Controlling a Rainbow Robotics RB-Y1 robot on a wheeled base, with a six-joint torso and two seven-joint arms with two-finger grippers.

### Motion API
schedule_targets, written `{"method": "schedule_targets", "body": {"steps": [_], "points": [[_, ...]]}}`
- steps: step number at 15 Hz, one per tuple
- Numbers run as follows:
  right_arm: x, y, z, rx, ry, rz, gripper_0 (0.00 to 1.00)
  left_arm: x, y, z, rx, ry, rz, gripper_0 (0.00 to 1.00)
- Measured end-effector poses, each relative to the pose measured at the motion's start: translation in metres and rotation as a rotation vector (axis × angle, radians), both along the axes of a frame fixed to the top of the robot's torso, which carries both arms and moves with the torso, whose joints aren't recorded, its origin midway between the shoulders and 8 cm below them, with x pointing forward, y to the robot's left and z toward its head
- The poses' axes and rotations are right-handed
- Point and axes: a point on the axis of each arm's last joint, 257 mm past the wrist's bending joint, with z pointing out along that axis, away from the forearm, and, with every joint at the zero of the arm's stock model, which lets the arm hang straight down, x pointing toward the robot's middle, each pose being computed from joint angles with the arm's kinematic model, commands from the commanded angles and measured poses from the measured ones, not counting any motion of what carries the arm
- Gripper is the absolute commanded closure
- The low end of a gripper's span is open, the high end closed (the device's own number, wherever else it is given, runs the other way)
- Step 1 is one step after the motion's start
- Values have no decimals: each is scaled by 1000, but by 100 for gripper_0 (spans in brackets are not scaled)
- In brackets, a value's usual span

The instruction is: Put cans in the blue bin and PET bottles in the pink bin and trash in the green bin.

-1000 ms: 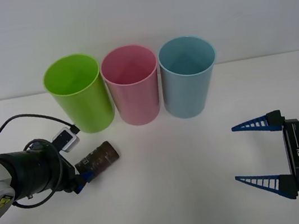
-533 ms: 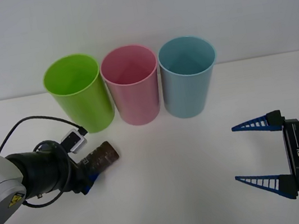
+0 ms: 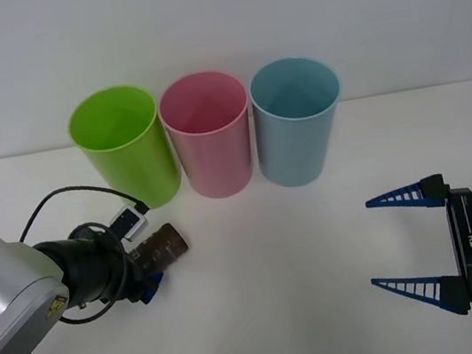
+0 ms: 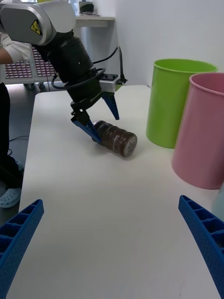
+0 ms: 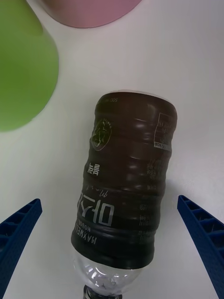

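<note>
White tabletop (image 3: 301, 247) against a plain pale wall, and three tall plastic cup-shaped bins stand upright in a tight row at the far side: the lime-green bin (image 3: 126, 149) on the robot's left, the pink bin (image 3: 210, 136) in the middle, the light-blue bin (image 3: 298, 122) on the right, each just beside its neighbour.

Down on the left, the left gripper (image 3: 147, 265) is low over the table, its blue ribbed fingers (image 5: 18, 229) spread wide, one on either side of the small clear plastic bottle with the dark brown wrap label (image 5: 126, 191). The bottle lies on its side on the tabletop, in front of the green bin and near it but not touching, its base pointing towards the bins and its clear neck end towards the gripper. From the left wrist there is open table between each finger and the label, so nothing is clamped. The right wrist view shows the same: fingers astride the neck end, bottle flat on the surface.

Over on the right, the right gripper (image 3: 413, 243) hangs above the near table, well apart from the bins and the bottle, fingers wide apart and holding nothing.
</note>
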Motion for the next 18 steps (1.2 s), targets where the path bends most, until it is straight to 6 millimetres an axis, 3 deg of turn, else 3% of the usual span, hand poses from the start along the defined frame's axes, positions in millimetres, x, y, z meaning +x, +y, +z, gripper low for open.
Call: {"method": "schedule_targets", "body": {"steps": [10,11,12,13,18], "points": [[0,0,0,0,0,0,0,27,-20,-27,26,37,10,0],[0,0,0,0,0,0,0,28,-21,-28,28,39,9,17],[0,0,0,0,0,0,0,29,-19,-31,35,45,10,69],[0,0,0,0,0,0,0,29,-18,-34,43,51,11,100],[0,0,0,0,0,0,0,28,-18,-41,52,57,4,100]]}}
